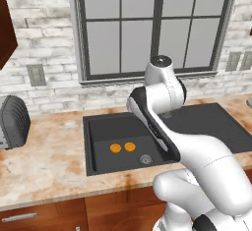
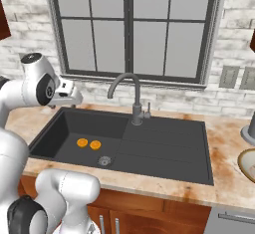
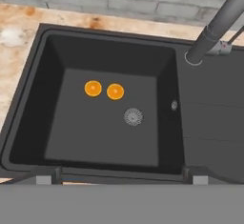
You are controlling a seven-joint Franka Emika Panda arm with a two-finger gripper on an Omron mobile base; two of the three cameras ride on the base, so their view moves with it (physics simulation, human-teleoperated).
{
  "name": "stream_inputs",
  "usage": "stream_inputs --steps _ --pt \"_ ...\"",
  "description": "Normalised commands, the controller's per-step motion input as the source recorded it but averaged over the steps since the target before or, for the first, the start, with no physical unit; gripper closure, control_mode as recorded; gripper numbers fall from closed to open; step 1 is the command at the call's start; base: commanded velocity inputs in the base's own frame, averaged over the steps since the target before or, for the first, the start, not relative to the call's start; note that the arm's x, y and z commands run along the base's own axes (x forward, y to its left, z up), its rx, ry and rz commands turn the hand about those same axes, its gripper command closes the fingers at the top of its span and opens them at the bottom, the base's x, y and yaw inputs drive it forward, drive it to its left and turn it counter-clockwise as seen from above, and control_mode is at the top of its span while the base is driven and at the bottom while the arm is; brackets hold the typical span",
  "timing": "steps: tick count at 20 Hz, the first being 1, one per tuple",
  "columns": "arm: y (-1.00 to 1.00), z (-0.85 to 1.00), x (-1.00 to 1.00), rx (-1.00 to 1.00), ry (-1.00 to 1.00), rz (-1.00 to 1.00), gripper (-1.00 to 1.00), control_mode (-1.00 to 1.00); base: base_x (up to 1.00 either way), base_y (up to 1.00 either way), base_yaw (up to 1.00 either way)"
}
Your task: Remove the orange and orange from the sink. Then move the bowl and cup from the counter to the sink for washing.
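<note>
Two oranges lie side by side on the floor of the black sink, left of the round drain: one orange and the other orange. They also show from the base, orange, orange, orange and orange. My gripper hangs high above the basin, open and empty, looking down on the fruit. A slice of the bowl rests on the counter at the far right edge. The cup is out of view.
The dark curved faucet rises behind the ribbed drainboard. A grey toaster stands on the counter left of the sink. A grey object sits behind the bowl. Brick wall and window close off the back.
</note>
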Motion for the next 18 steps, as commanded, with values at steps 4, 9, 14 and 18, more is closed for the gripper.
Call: stream_inputs --steps 4,9,14,18 --pt "0.19 -0.26 0.2 -0.01 -0.04 -0.01 -1.0 -1.0 0.0 0.0 0.0" --pt "0.08 -0.25 0.23 0.1 0.03 -0.01 -1.0 -1.0 0.0 0.0 0.0" --pt "0.0 -0.25 0.3 0.15 0.09 -0.04 -1.0 -1.0 0.0 0.0 0.0" --pt "0.0 -0.29 0.31 0.11 0.03 -0.06 -1.0 -1.0 0.0 0.0 0.0"
